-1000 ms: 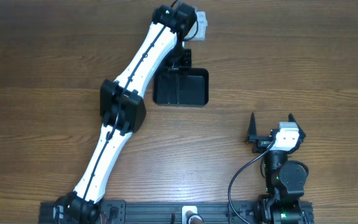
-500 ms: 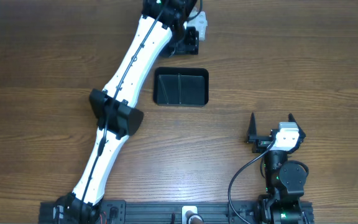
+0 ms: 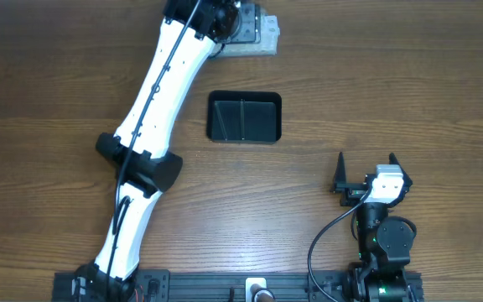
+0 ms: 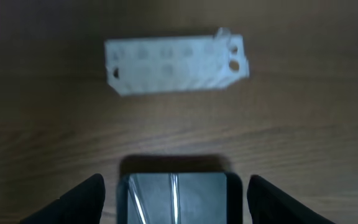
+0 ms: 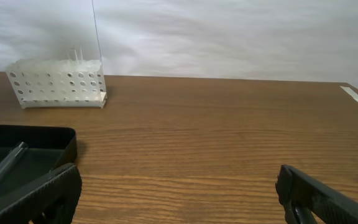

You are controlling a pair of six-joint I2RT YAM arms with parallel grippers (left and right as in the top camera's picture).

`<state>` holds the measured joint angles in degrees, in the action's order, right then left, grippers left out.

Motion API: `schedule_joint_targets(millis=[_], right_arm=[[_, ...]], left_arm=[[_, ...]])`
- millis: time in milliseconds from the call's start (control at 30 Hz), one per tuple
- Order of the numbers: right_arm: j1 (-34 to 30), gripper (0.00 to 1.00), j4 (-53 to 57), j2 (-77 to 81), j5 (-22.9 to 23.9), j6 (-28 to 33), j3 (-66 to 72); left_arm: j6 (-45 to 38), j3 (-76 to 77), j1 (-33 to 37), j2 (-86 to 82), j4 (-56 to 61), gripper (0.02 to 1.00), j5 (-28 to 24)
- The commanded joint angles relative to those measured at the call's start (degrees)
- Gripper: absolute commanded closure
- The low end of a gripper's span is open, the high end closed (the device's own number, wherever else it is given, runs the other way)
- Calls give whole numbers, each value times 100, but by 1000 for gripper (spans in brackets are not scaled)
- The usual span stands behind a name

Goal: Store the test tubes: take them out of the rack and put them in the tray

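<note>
- The white rack [image 3: 257, 39] stands near the table's [image 3: 409, 84] far edge, a little left of its middle, with its long side along that edge.
- From the right wrist view, a few thin clear standing tubes [image 5: 76, 56] poke up out of the rack's top; how many I cannot tell.
- The black tray [image 3: 244, 117] sits about mid-table, near the rack on its near-edge side but apart from it.
- Clear test tubes [image 4: 174, 191] lie flat on the tray's floor; their number is hard to make out.
- The left arm stretches from the near left corner to the far edge, and the left pincer [image 4: 176, 185] hangs above the strip of table between rack and tray, fingers spread wide and holding nothing.
- The right pincer [image 5: 178, 180] is close to the near edge on the table's right side, well apart from tray and rack, pointed past them toward the far edge, its fingers wide apart and empty.
</note>
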<state>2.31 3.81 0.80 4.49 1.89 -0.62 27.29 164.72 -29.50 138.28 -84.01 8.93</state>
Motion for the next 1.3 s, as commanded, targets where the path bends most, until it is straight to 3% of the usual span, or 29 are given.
schedule_joint_targets(millis=[33, 167, 200, 267, 633, 1067, 1300], right_arm=[[35, 9, 24, -52, -31, -13, 31], [35, 9, 24, -52, -31, -13, 31], [35, 9, 24, -52, -33, -13, 31], [35, 9, 24, -52, -33, -13, 31], [35, 7, 24, -52, -33, -13, 31], [35, 9, 24, -52, -31, -13, 31], [35, 7, 24, -52, -31, -13, 31]], left_arm=[[20, -643, 52, -656, 330, 288, 297], [20, -2009, 52, -1360, 1213, 264, 299], [20, -2382, 52, -1556, 1473, 222, 297], [20, -3141, 52, -1976, 1998, 20, 361], [-4, -5580, 63, -3539, 4009, 20, 1353], [0, -8072, 535, -4977, 5676, 20, 1290], [0, -10500, 964, -6349, 7777, 20, 599]])
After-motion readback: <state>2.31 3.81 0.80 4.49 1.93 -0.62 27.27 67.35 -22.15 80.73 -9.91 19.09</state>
